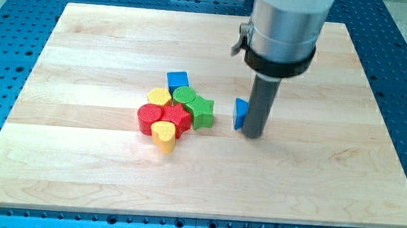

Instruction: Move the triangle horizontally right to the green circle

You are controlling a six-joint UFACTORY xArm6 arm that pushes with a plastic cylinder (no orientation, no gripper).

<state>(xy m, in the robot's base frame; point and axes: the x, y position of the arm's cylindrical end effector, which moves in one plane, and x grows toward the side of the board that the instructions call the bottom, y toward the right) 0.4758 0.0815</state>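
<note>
The blue triangle [240, 113] lies on the wooden board [70, 169], right of the middle, partly hidden behind the dark rod. My tip [253, 135] stands touching or just beside the triangle's right side; which of the two, the view does not settle. The rod has no jaws and holds nothing; it can only push.

The green circle [185, 94] sits to the left, at the far side of a tight cluster, with a small gap of bare wood between the cluster and the triangle. The triangle already lies right of the circle and only a little nearer than it, so I judge the placing step to be close to done, or in its last trimming. Any next move calls for a short nudge away from the near edge to level the triangle with the circle, without driving it into the cluster.

Around the circle are the blue cube [178, 79] behind it, the yellow block [159, 96] to its left, the green star [202, 112] to its right, two red blocks [161, 117] nearer, and the yellow heart [163, 135] nearest.

There are no containers on the board.
</note>
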